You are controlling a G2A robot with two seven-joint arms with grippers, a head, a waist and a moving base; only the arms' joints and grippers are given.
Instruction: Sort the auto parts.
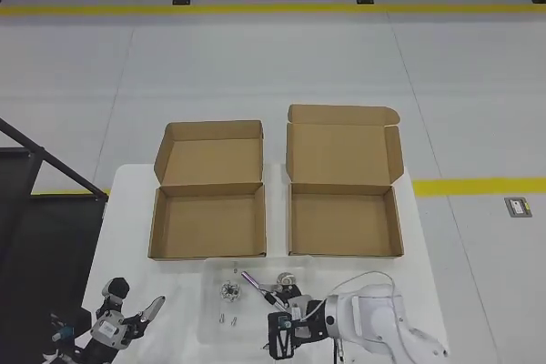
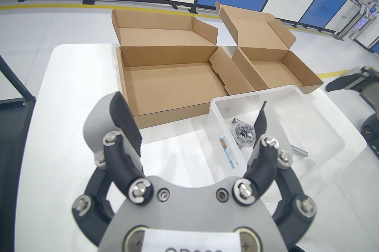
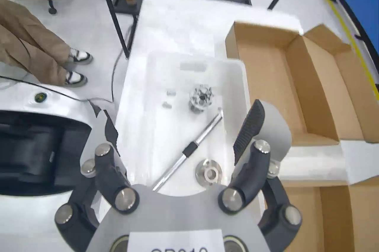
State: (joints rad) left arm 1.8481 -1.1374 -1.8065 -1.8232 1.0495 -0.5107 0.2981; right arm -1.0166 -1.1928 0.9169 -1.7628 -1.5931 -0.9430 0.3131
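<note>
Hovering spread wide over the bin [image 3: 154, 57], my right hand [image 3: 182, 119] is above the gear [image 3: 201, 97], rod [image 3: 195, 143] and flange [image 3: 208, 173] lying inside; my left hand [image 2: 191, 103], equally wide, hangs beside the bin.

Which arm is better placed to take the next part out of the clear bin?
Right. The right end effector hangs open directly over the bin, above the rod and flange. The left end effector, also open, is beside the bin, not over it.
</note>
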